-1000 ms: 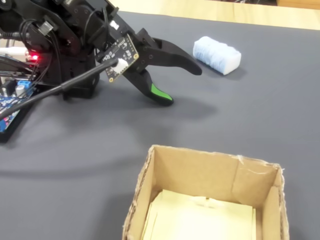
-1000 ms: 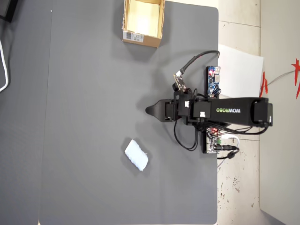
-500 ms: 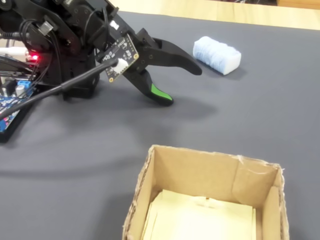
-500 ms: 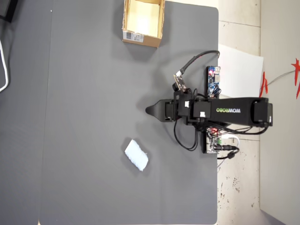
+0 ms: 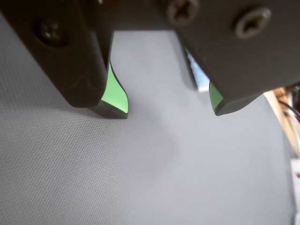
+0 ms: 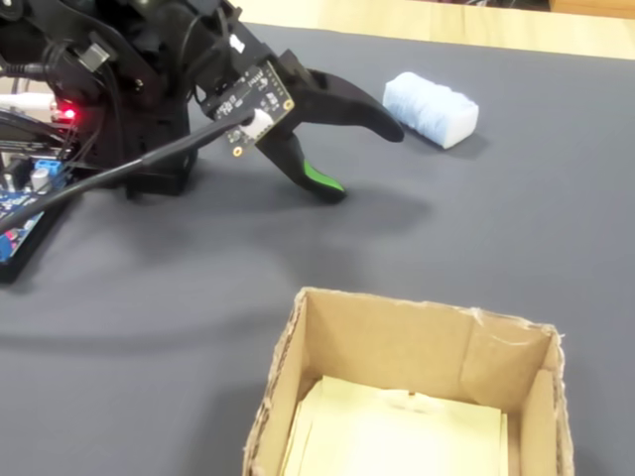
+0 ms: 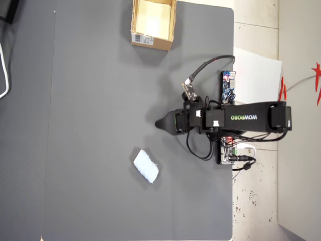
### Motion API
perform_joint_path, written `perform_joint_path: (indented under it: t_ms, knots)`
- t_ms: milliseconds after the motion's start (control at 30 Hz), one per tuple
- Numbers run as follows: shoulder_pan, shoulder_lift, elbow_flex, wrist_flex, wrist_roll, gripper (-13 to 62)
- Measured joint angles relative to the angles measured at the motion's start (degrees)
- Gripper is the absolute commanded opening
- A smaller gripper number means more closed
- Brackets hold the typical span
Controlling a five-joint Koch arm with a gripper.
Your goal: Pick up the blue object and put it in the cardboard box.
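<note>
Two fingers of the gripper (image 5: pixel 171 112) spread apart over bare grey mat (image 5: pixel 140 178) in the wrist view, green pads (image 5: pixel 115 93) facing inward, nothing between them. Same open gripper (image 6: pixel 365 164) low over the mat in the fixed view, one finger stretched toward the blue object (image 6: pixel 432 107), the other angled down with its green-lined tip just above the surface. Blue object: small pale blue-white pad, lying flat on the mat, near the longer fingertip but apart from it. Cardboard box (image 6: pixel 327 347) at the bottom of the fixed view, open top, pale yellowish inside, well apart from both gripper and pad.

Seen from overhead: black arm (image 7: pixel 235 118) lying across the right side of the mat (image 7: pixel 90 100), gripper (image 7: pixel 163 123) pointing left. Blue object (image 7: pixel 146 165) below and left of the gripper tip, tilted diagonally. Cardboard box (image 7: pixel 153 43) at the top edge of the mat, white label on its lower outer side, far from the pad. Small circuit board (image 7: pixel 228 86) and cables beside the arm base at the right mat edge.
</note>
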Motion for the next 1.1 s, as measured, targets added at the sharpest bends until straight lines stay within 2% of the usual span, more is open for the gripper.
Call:
perform_joint_path:
  t_ms: [333,600,933,1100]
  knots:
    - [-5.89,-1.23,-9.76,13.18,2.46,33.0]
    - [-14.68,-13.97,-24.26,18.54,4.13,33.1]
    - [-16.52,-28.92,-42.98,30.5,9.05,33.1]
    - [-19.34,-34.89,-45.53,31.82,9.05,33.1]
